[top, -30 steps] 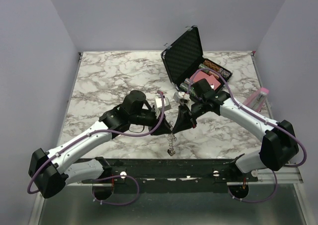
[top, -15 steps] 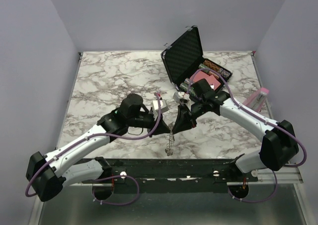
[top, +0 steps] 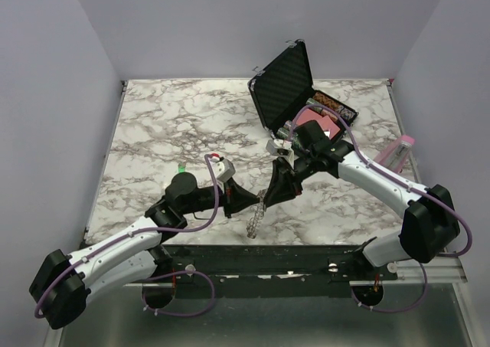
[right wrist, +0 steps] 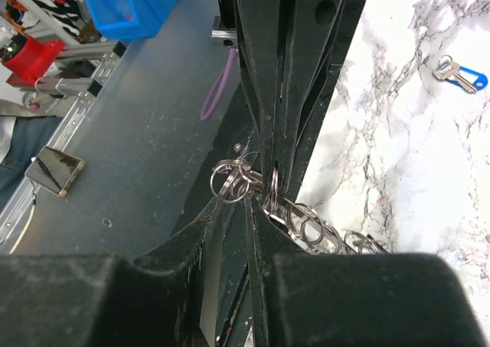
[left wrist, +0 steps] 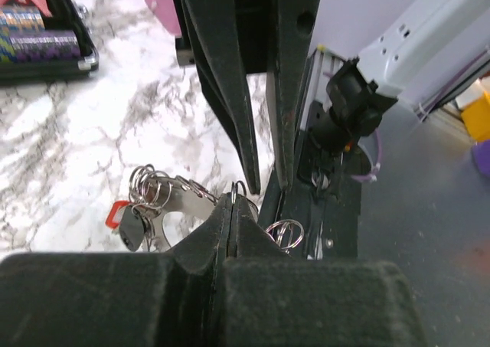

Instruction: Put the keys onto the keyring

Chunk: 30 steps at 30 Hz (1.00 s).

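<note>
Keyring (top: 255,218): off the desk (top: 168,125), dangling near the front edge between the two claw tips, links bunched in loops
Left claw (left wrist: 231,203): clamped tight, no gap at all, pinching one ring (left wrist: 238,188) of the keyring by its edge
Right claw (right wrist: 249,207): nose to nose with the left, jaws a narrow slit apart; rings crowd its tips, but nothing looks clamped there
Keys on already: red key (left wrist: 115,212) and black key (left wrist: 132,230) hang from the loops just beside the pinched ring
Key to go: blue key (right wrist: 458,74) lies flat on the marble, well apart from both claws
Step in hand: my call, a handover, with the left owning the ring and the right set to back off
Next move: right claw must clear the rings without snagging, then fetch the blue key; left must present the ring steady
Risk: thin ring, hard pinch, so it could twist or pop out
Writing: none readable; case (top: 283,83) stands open at the back, coloured patterns inside, no brand or label legible
</note>
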Available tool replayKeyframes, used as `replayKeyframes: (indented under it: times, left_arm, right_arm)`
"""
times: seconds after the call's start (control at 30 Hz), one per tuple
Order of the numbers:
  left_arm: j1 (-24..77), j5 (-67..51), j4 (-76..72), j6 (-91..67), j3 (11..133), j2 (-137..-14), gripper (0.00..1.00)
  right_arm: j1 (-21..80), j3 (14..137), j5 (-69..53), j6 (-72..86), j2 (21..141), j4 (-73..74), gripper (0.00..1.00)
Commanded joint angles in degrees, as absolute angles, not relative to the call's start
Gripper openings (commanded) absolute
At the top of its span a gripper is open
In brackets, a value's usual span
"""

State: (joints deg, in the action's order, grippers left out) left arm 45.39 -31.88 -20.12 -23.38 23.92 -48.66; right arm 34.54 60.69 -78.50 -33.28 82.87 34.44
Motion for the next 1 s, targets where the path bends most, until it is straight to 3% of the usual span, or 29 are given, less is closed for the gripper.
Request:
replayKeyframes:
  times: [0.0,0.27,0.67,0.97]
  left_arm:
    - [45.2,-28.5,-35.2,-27.8,21.7,-46.7,0.00]
    - [45.2,-26.7,-51.6,-33.5,15.0,-48.3,0.00]
    - [45.6,-23.3,-80.0,-36.7,6.8,-56.9,0.00]
    - [46.0,-23.3,-88.3,-38.1,7.2,-63.1,0.00]
  right_arm:
    - [35.1,60.3,-80.4,-30.3,83.4,31.2,0.26]
    - [35.1,60.6,-79.5,-28.3,83.1,30.1,0.27]
    - [31.1,63.2,-83.4,-29.5,81.2,34.2,0.35]
    - [30.6,60.0,-80.4,-14.4,81.0,20.9,0.38]
